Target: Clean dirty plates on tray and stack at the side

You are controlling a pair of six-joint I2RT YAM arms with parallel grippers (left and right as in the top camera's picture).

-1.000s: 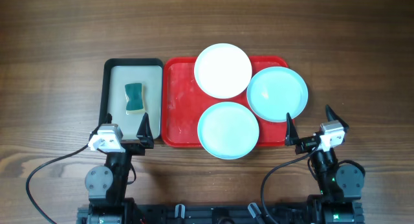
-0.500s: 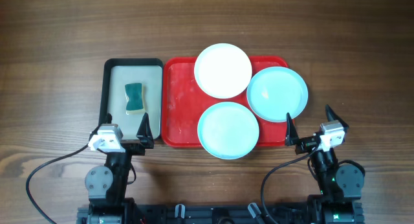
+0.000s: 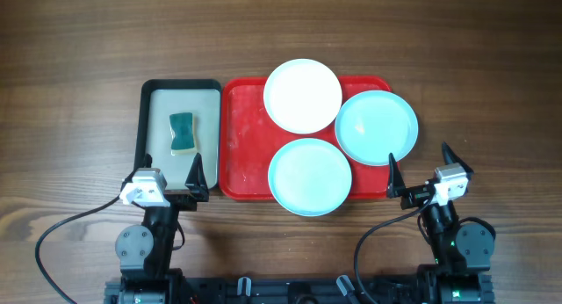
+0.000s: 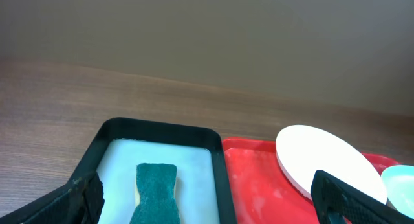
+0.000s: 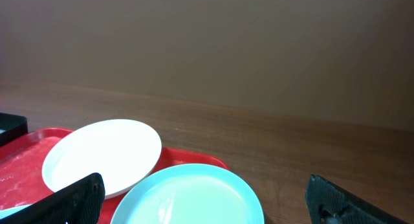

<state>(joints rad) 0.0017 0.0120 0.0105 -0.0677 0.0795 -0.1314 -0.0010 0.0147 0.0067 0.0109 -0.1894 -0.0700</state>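
Wooden table, sponge in left wrist view, not right, left pincer and right pincer wide, empty

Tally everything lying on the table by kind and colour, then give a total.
White plate: 1
Pale blue plates: 2
Red tray: 1
Black-rimmed tray: 1
Sponge: 1
Total: 6

Overhead straight down, wrist views low, sharing tray
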